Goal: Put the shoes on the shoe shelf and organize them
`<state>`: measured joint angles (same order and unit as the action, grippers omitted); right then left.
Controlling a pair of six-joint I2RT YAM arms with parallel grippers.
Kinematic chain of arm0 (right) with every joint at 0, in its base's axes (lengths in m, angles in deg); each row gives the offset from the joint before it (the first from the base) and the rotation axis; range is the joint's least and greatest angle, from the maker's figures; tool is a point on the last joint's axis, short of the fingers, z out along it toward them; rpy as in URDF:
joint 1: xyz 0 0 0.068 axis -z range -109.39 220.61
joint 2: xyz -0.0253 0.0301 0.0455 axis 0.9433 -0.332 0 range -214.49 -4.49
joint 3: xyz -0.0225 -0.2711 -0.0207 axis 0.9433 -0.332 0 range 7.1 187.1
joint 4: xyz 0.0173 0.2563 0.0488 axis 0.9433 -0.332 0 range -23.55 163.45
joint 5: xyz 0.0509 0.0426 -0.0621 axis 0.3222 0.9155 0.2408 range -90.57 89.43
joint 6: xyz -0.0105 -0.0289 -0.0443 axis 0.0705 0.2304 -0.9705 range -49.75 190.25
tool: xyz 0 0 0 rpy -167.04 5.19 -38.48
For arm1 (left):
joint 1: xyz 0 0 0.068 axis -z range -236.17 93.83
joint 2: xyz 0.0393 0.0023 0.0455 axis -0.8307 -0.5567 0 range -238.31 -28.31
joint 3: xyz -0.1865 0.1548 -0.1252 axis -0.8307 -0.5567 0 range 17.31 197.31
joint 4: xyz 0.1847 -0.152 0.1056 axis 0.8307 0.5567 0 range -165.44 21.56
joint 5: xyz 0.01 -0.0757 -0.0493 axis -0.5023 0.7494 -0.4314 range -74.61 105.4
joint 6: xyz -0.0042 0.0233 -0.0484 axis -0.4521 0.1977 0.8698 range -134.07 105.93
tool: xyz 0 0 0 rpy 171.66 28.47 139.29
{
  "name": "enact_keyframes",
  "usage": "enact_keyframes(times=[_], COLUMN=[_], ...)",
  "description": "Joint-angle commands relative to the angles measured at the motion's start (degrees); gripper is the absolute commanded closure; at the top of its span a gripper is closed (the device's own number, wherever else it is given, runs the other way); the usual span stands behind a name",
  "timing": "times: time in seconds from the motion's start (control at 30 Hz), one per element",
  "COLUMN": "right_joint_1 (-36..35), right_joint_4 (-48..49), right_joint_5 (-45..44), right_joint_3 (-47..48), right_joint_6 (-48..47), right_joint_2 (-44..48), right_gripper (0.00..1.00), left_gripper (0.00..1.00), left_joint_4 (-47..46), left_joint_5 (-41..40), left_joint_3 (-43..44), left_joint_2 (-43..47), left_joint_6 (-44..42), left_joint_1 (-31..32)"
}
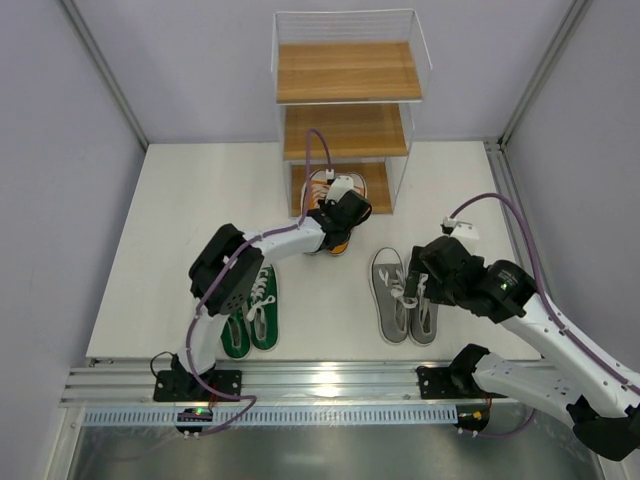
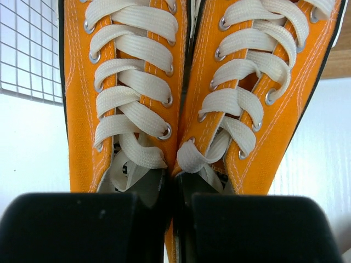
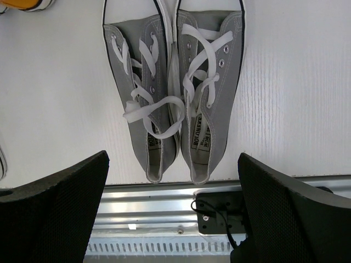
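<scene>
The orange shoes (image 1: 321, 186) lie side by side with their toes on the bottom board of the shoe shelf (image 1: 347, 72) and their heels out on the table. My left gripper (image 1: 340, 213) is shut on the touching inner walls of both orange shoes (image 2: 137, 82) near the heels. The grey shoes (image 1: 391, 296) lie as a pair on the table at the right. My right gripper (image 1: 421, 281) hovers above them, open and empty. In the right wrist view the grey shoes (image 3: 174, 93) lie ahead of its wide-apart fingers (image 3: 55, 211). The green shoes (image 1: 251, 312) lie at the front left.
The shelf's wire side (image 2: 30, 49) and a wooden board (image 2: 337, 63) flank the orange shoes. The upper two boards hold nothing. A metal rail (image 1: 320, 385) with the arm bases runs along the near edge, and grey walls enclose the table.
</scene>
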<state>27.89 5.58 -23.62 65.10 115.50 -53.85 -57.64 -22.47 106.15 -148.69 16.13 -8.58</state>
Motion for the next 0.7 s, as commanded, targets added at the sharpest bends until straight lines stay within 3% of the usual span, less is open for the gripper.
enact_keyframes(times=[0.0, 0.67], right_joint_1=[0.1, 0.1], right_joint_4=[-1.9, 2.5], right_joint_5=[-1.7, 0.3], right_joint_3=[1.6, -3.4], right_joint_6=[0.1, -0.8], right_joint_2=[1.4, 6.3], right_gripper=[0.00, 0.00], left_gripper=[1.00, 1.00], left_joint_4=[-8.4, -11.5], left_joint_5=[-6.3, -6.5], left_joint_3=[2.7, 13.3], left_joint_2=[4.9, -3.1], left_joint_6=[-0.4, 1.5], left_joint_1=[-0.1, -2.3])
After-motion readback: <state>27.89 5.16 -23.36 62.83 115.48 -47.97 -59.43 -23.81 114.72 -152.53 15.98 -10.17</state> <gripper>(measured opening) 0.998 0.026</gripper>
